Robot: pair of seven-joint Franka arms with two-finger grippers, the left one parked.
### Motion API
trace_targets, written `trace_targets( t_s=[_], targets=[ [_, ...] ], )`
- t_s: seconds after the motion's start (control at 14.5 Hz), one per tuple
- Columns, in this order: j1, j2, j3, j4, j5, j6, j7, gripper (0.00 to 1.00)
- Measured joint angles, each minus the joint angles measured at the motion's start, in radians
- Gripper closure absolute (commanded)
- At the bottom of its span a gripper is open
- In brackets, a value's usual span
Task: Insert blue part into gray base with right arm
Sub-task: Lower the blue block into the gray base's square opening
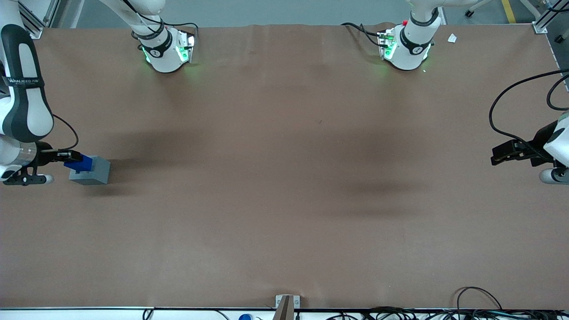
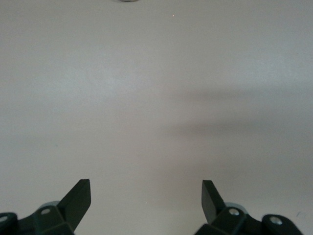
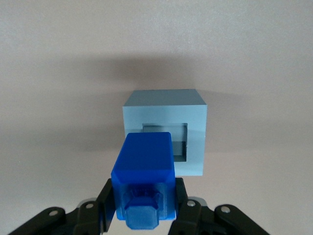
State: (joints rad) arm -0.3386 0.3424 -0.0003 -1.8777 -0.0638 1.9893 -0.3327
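At the left edge of the front view, the right arm (image 1: 20,106) holds its tool (image 1: 73,159) clamped on the blue part (image 1: 82,164). The part hangs just above the gray base (image 1: 91,172), overlapping its edge. The base sits on the brown bench (image 1: 284,200), its square recess partly uncovered in the wrist view.

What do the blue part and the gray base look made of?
Blue part, held in the pincer above the base: likely molded or printed plastic, satin, with uniform color and soft edge highlights. Gray base: probably matte plastic, flat even tone, no glare.
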Motion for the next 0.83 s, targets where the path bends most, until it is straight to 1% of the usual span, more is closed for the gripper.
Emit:
trace_targets(
  t_s=[0.83],
  targets=[
    [-0.021,0.038,0.000,0.028,-0.002,-0.001,-0.006,0.97]
  ],
)
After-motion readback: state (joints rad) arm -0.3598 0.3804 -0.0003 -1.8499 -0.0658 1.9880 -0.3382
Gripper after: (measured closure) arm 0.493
